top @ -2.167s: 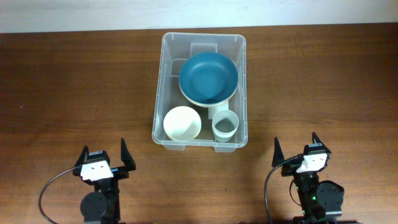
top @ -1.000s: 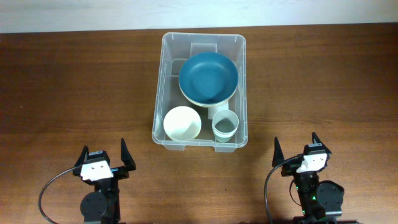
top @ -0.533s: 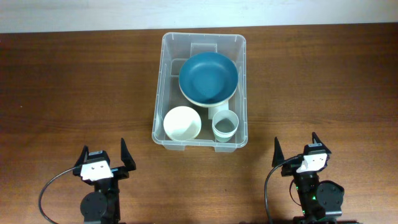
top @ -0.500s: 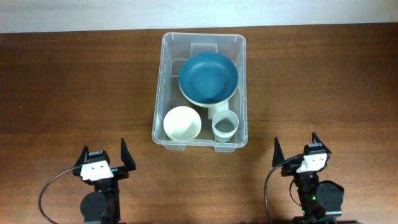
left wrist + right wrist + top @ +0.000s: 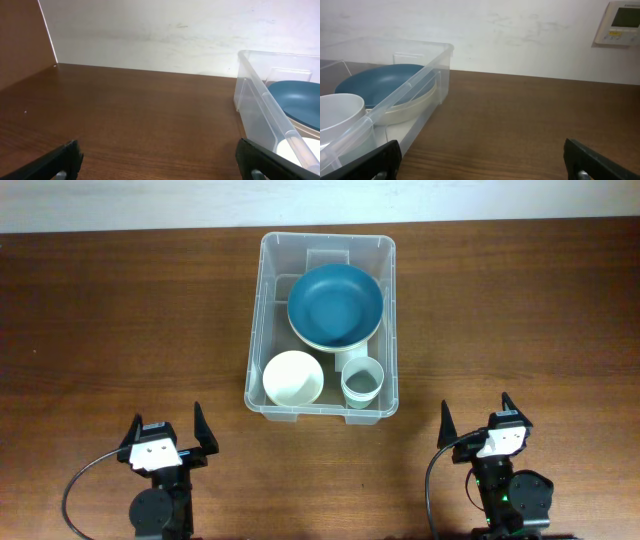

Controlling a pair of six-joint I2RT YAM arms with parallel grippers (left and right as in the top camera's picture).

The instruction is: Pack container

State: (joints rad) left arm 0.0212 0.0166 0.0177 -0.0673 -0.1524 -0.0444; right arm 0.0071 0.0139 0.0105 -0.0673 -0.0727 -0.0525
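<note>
The clear container [image 5: 254,330] stands at the table's middle back. Inside it a blue bowl [image 5: 335,304] rests on a cream plate, with a white bowl [image 5: 293,377] at the front left and a pale cup [image 5: 362,381] at the front right. The container also shows in the left wrist view [image 5: 255,107] and the right wrist view [image 5: 415,82]. My left gripper [image 5: 166,430] is open and empty near the front edge, left of the container. My right gripper [image 5: 476,418] is open and empty at the front right.
A white wall runs behind the table [image 5: 110,320]. A wall thermostat [image 5: 620,22] shows at the upper right of the right wrist view. Bare brown wood lies on both sides of the container.
</note>
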